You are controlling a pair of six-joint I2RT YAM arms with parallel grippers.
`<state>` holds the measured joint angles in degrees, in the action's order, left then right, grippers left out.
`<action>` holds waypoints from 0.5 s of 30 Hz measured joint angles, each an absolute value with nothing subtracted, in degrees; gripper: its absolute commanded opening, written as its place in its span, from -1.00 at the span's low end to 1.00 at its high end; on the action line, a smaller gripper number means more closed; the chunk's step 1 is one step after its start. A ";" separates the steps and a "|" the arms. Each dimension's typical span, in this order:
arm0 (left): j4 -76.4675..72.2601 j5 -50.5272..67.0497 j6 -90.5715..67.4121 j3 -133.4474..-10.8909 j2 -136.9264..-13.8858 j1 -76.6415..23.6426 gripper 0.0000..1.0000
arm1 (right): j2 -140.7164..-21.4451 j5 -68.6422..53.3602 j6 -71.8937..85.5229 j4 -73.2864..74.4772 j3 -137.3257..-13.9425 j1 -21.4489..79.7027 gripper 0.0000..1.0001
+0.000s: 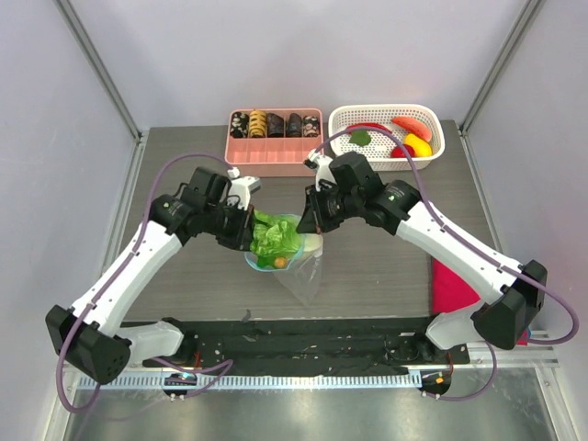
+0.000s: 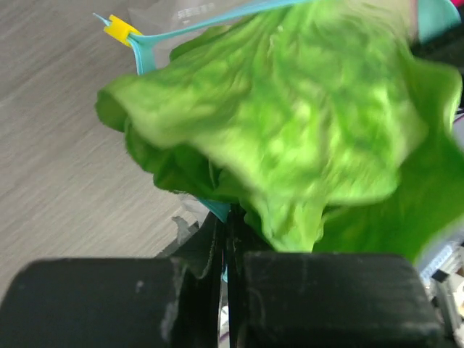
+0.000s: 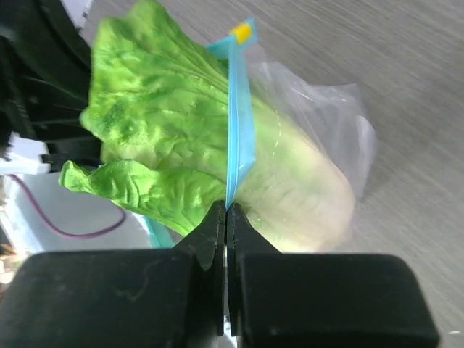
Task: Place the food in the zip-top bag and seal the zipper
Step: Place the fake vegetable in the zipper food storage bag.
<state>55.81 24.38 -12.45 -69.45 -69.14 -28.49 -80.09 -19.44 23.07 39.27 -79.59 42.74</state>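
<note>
My right gripper (image 3: 226,210) is pinching shut on the light-blue zipper (image 3: 239,123), and my left gripper (image 2: 226,217) is clamping closed on the strip's other side, both holding the bag (image 3: 319,145) over the grey wood-grain table (image 1: 367,266) between pale walls. The lettuce (image 3: 159,138) is lying between my grippers, its pale stem end inside the bag and its green leaves spilling out over the zipper. The pink tray (image 1: 274,154) and white basket (image 1: 386,129) are standing side by side at the far edge, with bare table lying on either side of the bag.
</note>
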 measured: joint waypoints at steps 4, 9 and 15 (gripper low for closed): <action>55.55 24.27 -9.98 -69.32 -67.66 -28.49 -0.51 | -80.27 -18.13 18.13 39.42 -78.56 42.48 -0.98; 53.78 26.39 -7.66 -66.19 -62.63 -28.49 0.24 | -80.25 -17.58 14.13 39.22 -76.49 41.98 -0.98; 51.70 29.26 -5.85 -63.05 -58.11 -28.47 0.42 | -80.23 -18.31 12.40 38.83 -73.41 38.83 -0.98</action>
<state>51.70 29.26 -5.85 -63.05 -58.11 -28.47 -80.23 -18.31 12.40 38.83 -73.41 38.83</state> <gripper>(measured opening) 0.693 0.022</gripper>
